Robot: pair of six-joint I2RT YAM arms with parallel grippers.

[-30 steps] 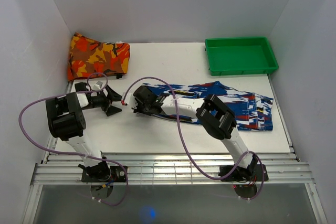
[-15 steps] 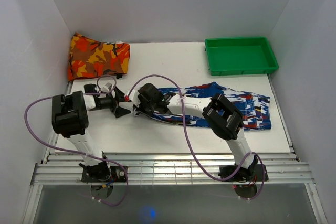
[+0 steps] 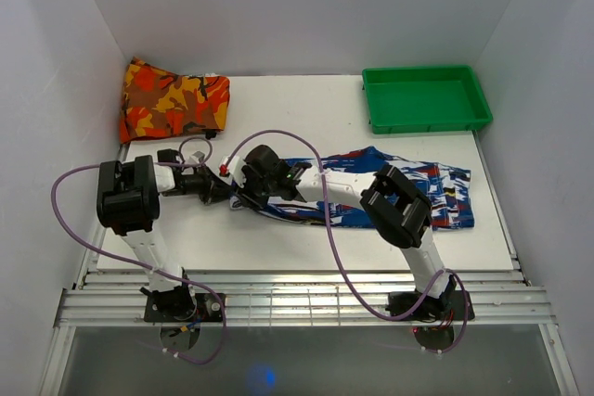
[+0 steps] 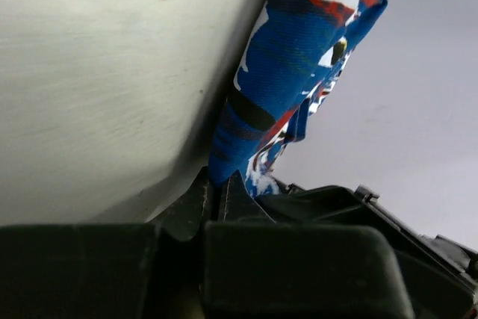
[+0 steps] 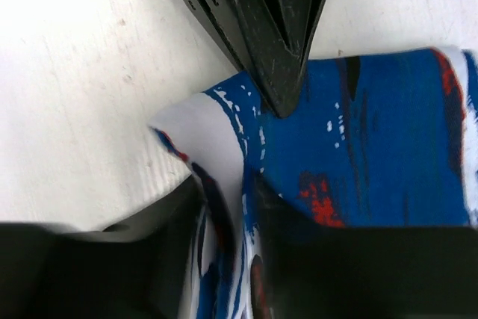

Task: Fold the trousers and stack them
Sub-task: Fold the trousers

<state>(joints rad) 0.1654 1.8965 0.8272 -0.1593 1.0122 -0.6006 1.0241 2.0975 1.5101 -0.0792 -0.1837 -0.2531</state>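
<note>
— Where do our pincers stand?
— Our left pincer [image 4: 219, 187] is clamped on the trousers [image 3: 445, 197] at their left end. Our right pincer [image 5: 224, 211] sits just beside it, narrowly parted around a fold; whether it grips, we cannot tell.
— And the trousers?
— Mid-counter [image 3: 306, 108], long axis left to right, stretching rightward from both pincers.

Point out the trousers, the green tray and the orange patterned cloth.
trousers [image 3: 453, 194]: top view, right end of fabric.
green tray [image 3: 427, 99]: top view, bare floor.
orange cloth [image 3: 172, 99]: top view, middle of fold.
</note>
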